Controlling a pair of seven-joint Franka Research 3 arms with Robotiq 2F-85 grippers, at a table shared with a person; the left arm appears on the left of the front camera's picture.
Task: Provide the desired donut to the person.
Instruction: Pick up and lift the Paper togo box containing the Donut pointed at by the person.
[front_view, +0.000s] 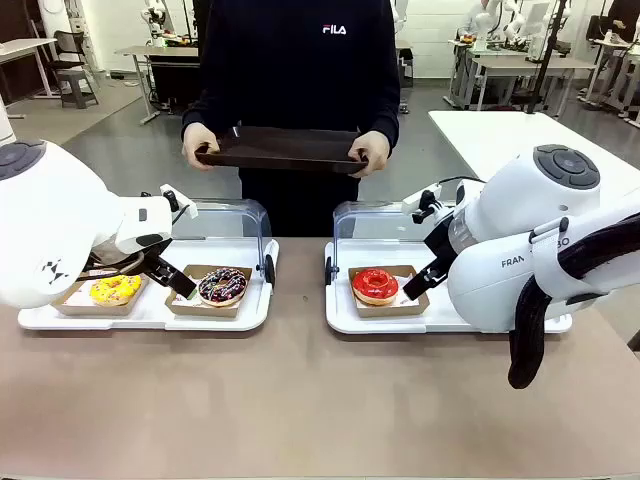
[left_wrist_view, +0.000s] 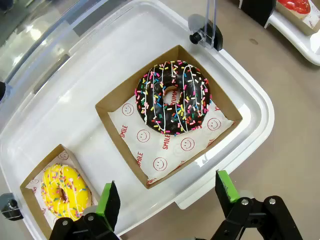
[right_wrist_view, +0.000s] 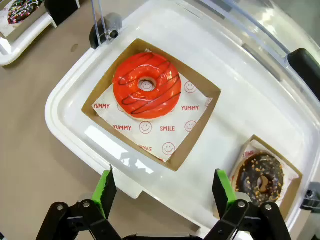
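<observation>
The person (front_view: 295, 70) in a dark sweatshirt stands at the far side, both hands holding a dark tray (front_view: 282, 148) above the table. On the left white tray (front_view: 150, 312) lie a yellow sprinkled donut (front_view: 116, 290) (left_wrist_view: 64, 191) and a chocolate sprinkled donut (front_view: 222, 286) (left_wrist_view: 173, 97), each in a cardboard box. My left gripper (front_view: 172, 277) (left_wrist_view: 168, 197) hovers open between them. A red glazed donut (front_view: 375, 285) (right_wrist_view: 146, 85) lies boxed on the right tray (front_view: 345, 318). My right gripper (front_view: 420, 285) (right_wrist_view: 164, 192) hangs open beside it, holding nothing.
A chocolate donut with nuts (right_wrist_view: 260, 178) sits in its own box on the right tray (right_wrist_view: 75, 95), seen past my right gripper. Clear hinged lids (front_view: 232, 218) stand up behind both trays. Bare brown table stretches along the near side.
</observation>
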